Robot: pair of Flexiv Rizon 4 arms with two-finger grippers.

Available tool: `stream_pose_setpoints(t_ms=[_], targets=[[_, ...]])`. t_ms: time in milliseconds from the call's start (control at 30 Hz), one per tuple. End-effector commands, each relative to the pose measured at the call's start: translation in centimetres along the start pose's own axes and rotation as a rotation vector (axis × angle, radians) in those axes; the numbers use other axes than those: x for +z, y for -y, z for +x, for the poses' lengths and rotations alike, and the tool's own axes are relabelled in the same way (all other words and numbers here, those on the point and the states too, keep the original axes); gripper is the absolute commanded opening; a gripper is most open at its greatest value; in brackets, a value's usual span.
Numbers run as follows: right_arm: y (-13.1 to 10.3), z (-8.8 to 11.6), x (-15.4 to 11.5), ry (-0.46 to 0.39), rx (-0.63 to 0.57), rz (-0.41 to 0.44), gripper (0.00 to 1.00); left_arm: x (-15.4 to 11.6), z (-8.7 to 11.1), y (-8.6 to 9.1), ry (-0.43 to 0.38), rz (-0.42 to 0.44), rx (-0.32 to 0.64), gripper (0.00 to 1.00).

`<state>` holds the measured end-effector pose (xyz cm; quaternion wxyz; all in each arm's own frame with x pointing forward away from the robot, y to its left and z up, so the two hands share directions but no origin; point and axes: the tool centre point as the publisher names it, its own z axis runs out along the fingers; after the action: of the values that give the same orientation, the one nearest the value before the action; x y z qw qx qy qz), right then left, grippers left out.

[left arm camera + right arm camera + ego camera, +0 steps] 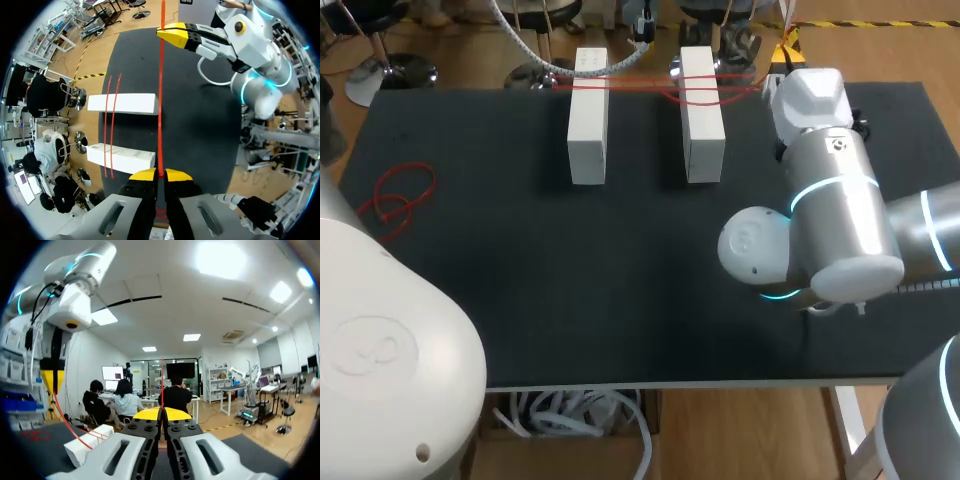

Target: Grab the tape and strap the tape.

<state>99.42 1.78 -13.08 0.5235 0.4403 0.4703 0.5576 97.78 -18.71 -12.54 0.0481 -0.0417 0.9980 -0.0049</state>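
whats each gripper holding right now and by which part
Both are shut on the red tape. The left gripper pinches one end of a taut stretch and the right gripper pinches the other end.

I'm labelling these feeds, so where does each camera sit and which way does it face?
Head: above and behind, looking down on the table; left arm and right arm show.
Left wrist: on the left arm, looking down on the blocks and the right arm; own jaws hold the tape.
Right wrist: on the right arm, angled up toward the room; own jaws and left arm show.
Both wrist views share the tape.
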Motion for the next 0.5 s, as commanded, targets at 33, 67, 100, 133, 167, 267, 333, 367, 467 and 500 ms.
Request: stream_pose_setpoints(t_ms=[33, 67, 100, 133, 167, 267, 333, 367, 467, 500], targets=[[-0.3, 1.9, -0.6, 0.03, -0.341, 0.059, 0.0, -0.1, 0.0, 0.0, -0.001, -0.003, -0.001, 0.0], [-0.2, 2.1, -0.7, 0.016, -0.42, 0.059, 0.0, -0.1, 0.0, 0.0, -0.001, -0.003, -0.001, 0.0], [-0.1, 2.2, -0.8, -0.006, -0.492, 0.045, 0.0, -0.1, 0.0, 0.0, -0.001, -0.003, -0.001, 0.0], [-0.1, 2.2, -0.9, -0.02, -0.549, 0.052, 0.0, -0.1, 0.0, 0.0, -0.001, -0.003, -0.001, 0.0], [-0.1, 2.2, -0.9, -0.022, -0.588, 0.05, 0.0, -0.1, 0.0, 0.0, -0.001, -0.003, -0.001, 0.0], [-0.5, 2.3, -0.9, -0.038, -0.704, 0.038, 0.0, -0.1, 0.0, 0.0, -0.001, -0.003, -0.001, 0.0], [-0.9, 2.3, -0.8, -0.048, -0.767, 0.011, 0.0, -0.1, 0.0, 0.0, -0.001, -0.003, -0.001, 0.0], [-1.0, 2.3, -0.8, -0.046, -0.808, 0.012, 0.0, -0.1, 0.0, 0.0, -0.001, -0.003, -0.001, 0.0], [-1.5, 2.5, -0.9, -0.051, -0.901, -0.025, 0.0, -0.1, 0.0, 0.0, -0.001, -0.003, -0.001, 0.0], [-1.7, 2.7, -1.0, -0.062, -0.921, -0.032, 0.0, -0.1, 0.0, 0.0, -0.001, -0.003, -0.001, 0.0]])
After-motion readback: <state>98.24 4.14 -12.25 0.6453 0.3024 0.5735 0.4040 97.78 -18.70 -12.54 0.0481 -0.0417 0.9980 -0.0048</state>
